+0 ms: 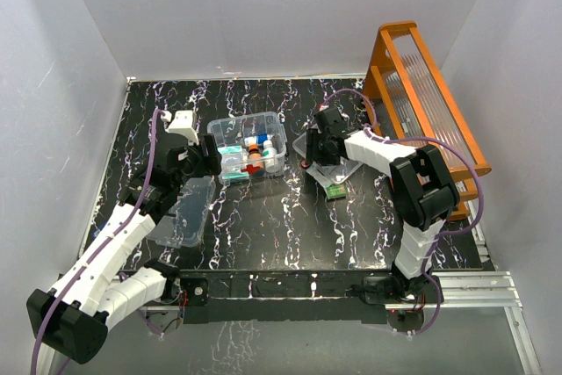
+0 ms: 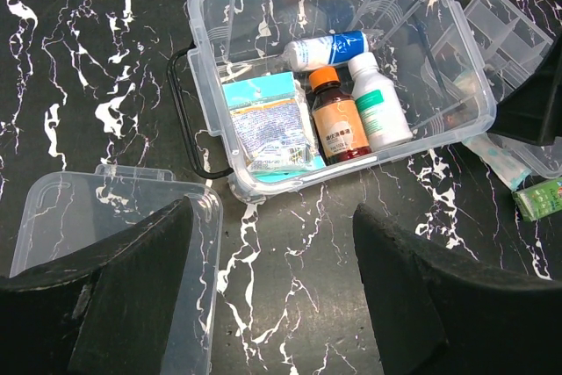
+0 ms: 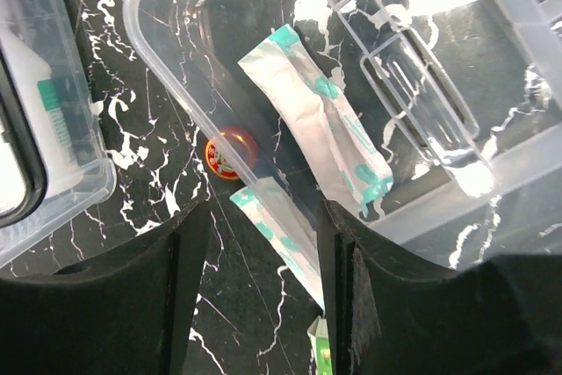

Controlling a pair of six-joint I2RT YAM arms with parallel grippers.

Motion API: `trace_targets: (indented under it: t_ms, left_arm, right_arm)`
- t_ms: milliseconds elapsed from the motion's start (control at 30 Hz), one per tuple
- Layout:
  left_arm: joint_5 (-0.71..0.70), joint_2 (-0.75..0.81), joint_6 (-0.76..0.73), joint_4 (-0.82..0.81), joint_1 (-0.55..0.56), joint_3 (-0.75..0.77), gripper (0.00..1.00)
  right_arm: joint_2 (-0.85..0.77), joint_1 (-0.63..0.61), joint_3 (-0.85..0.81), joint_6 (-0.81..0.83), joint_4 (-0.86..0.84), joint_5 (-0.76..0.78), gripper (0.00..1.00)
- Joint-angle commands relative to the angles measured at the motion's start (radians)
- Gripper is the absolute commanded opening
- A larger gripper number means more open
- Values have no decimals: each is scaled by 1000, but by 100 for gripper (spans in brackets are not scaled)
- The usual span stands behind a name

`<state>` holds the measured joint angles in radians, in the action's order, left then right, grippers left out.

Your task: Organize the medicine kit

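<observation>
The clear kit box (image 1: 248, 145) stands open mid-table, a black handle (image 2: 180, 111) at its side. It holds a blue-white tube (image 2: 327, 46), an amber bottle (image 2: 338, 120), a white bottle (image 2: 378, 107) and flat packets (image 2: 268, 125). Its clear lid (image 1: 187, 210) lies to the left, partly under my left finger (image 2: 132, 287). My left gripper (image 2: 272, 296) is open and empty raised just left of the box. The divided tray (image 3: 395, 85) holds a white-teal packet (image 3: 320, 120). My right gripper (image 3: 263, 287) is open over a second packet (image 3: 277, 226) at the tray's rim.
A small red round tin (image 3: 230, 153) lies on the table by the tray's edge. A small green box (image 1: 335, 191) lies near the tray's front. The tall orange rack (image 1: 430, 103) stands at the right. White walls close in the black marble table (image 1: 290, 234).
</observation>
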<state>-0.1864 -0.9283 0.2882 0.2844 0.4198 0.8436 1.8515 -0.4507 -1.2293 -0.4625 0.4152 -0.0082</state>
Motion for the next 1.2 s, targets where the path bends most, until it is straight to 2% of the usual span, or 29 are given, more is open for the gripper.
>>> trace_targets:
  t_ms: [0, 167, 267, 533, 833, 1000, 1167]
  left_arm:
    - [7, 8, -2, -4, -6, 32, 72]
    - [9, 16, 6, -9, -6, 25, 72]
    - [14, 12, 11, -14, -6, 26, 72]
    - [6, 12, 9, -10, -6, 38, 72]
    - [-7, 22, 10, 1, -6, 34, 72]
    - [-7, 20, 9, -1, -6, 32, 72]
    - [-7, 14, 8, -3, -5, 31, 73]
  right_arm:
    - [-102, -12, -47, 83, 27, 47, 49]
    - [-178, -77, 0, 199, 44, 84, 46]
    - [-185, -154, 25, 252, 51, 193, 42]
    - [-72, -238, -9, 306, 87, 418, 36]
    - [6, -239, -24, 333, 57, 472, 34]
    - [19, -238, -24, 328, 46, 483, 39]
    - [29, -227, -16, 328, 38, 441, 40]
